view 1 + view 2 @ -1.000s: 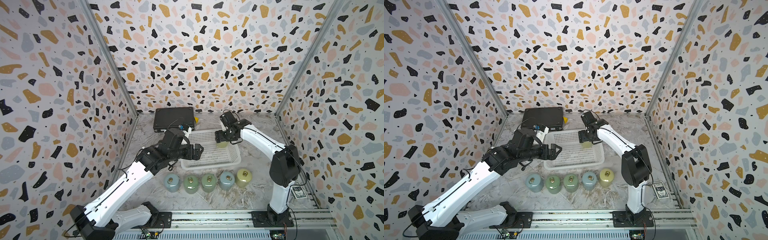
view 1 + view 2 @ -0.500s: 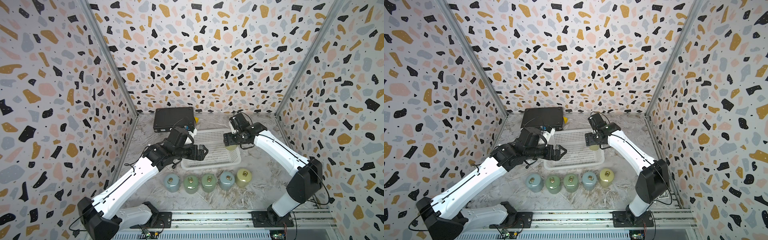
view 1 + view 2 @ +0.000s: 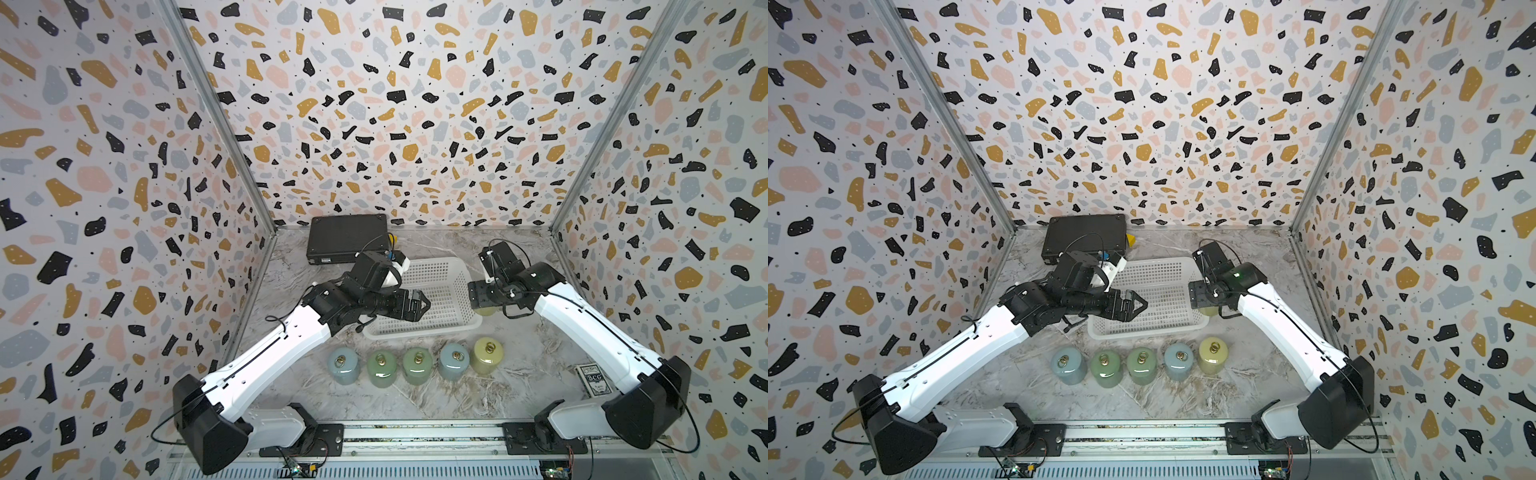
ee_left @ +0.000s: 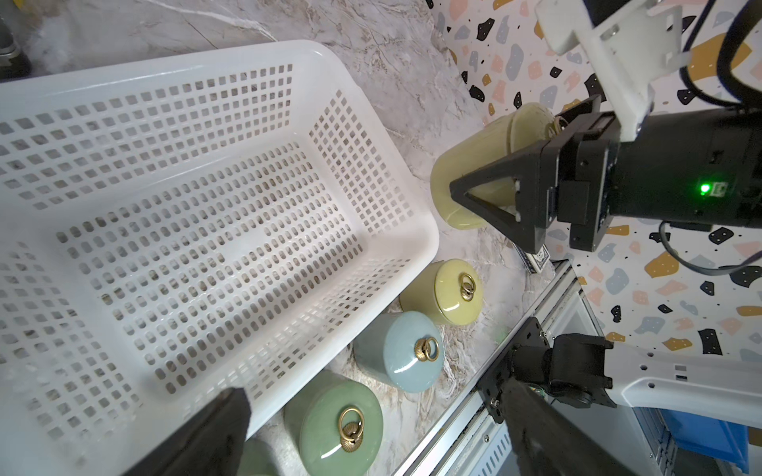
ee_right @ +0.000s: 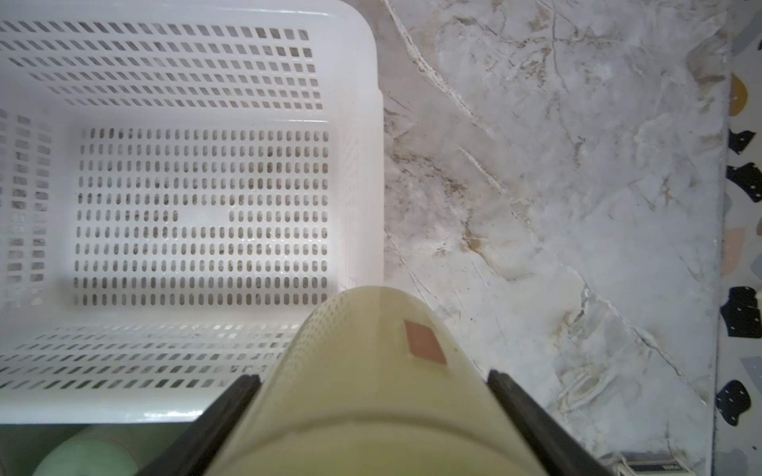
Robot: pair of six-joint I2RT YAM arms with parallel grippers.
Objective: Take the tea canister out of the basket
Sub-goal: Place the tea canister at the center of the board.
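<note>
Pale yellow tea canister [image 4: 474,181]: clamped in right gripper [image 5: 371,412], axis along fingers [image 5: 523,408], just beyond right end of basket [image 3: 432,330]; left gripper [image 3: 419,303] wide open, empty.

Bare tabletop [image 3: 440,245] lies free behind the basket [image 3: 424,331]; five canisters [image 3: 417,365] wall its near side, a black case [image 3: 347,243] its far-left corner.

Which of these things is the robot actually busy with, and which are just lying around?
Part of the job: white basket, yellow canister held in the right gripper, five canisters lined up before the basket.
Just lying about: black case, pack of cards.
</note>
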